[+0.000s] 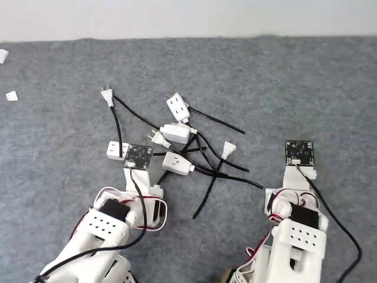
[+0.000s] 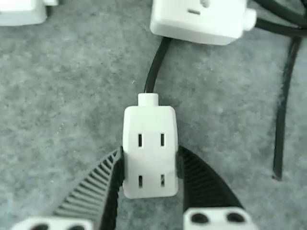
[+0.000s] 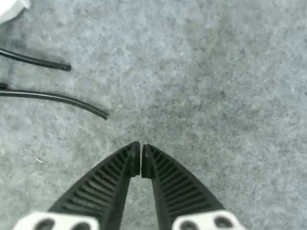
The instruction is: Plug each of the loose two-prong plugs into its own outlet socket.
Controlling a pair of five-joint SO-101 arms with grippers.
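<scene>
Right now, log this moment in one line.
left pincer: shut on socket | right pincer: shut, empty, over carpet | plugs: loose

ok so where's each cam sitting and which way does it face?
High view: fixed off the arms, looking down on the grey mat; left arm and right arm show at the near edge, black cords beyond.
Left wrist view: on the left wrist, looking along the left end effector, clamped on an outlet socket.
Right wrist view: on the right wrist, looking along the shut right end effector at mat and two cord ends.
Shared: all three show mat and black cords.
</scene>
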